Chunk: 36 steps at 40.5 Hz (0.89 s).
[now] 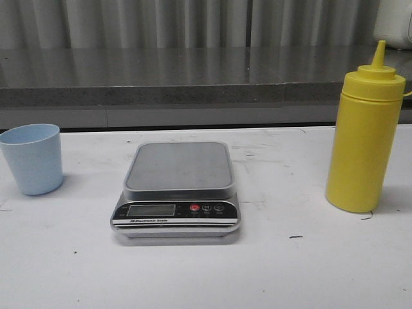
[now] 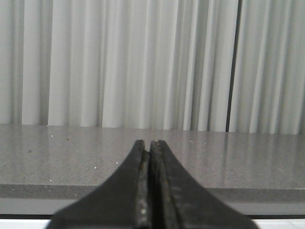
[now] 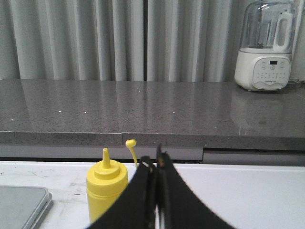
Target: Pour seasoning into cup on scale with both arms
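On the white bench (image 1: pixel 335 270) nothing is begun: the pale blue cup (image 1: pixel 32 158) stands left of the bare scale (image 1: pixel 177 190), the yellow seasoning bottle (image 1: pixel 364 143) well right, and both left hand (image 2: pixel 149 148) and right hand (image 3: pixel 156 160) are clenched on nothing.

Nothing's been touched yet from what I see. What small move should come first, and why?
Probably open the left gripper and move it toward the cup. The cup stands on the table left of the scale, whose platform is bare, so pouring from the seasoning bottle can't start yet. Both grippers, the right gripper included, are shut and hold nothing.
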Each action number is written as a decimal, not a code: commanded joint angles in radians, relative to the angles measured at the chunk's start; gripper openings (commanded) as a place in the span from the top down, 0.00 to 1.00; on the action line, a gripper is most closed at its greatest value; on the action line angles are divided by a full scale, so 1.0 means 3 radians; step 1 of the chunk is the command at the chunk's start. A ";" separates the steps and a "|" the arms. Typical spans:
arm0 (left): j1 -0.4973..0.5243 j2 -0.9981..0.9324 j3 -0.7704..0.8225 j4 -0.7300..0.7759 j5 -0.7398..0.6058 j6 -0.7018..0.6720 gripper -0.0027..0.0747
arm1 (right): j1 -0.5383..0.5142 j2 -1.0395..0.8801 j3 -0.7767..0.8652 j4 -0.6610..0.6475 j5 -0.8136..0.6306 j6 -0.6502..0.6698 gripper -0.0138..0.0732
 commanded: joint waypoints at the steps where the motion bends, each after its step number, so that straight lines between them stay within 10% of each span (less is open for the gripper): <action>1: 0.0004 0.0294 -0.0407 0.0019 0.0146 -0.0021 0.99 | -0.0019 0.0303 -0.0406 -0.0101 -0.0030 -0.0008 0.92; 36: 0.0004 0.1589 -0.0747 -0.0021 0.0882 -0.0021 0.99 | -0.0019 0.1552 -0.0734 -0.0101 0.0924 -0.0058 0.92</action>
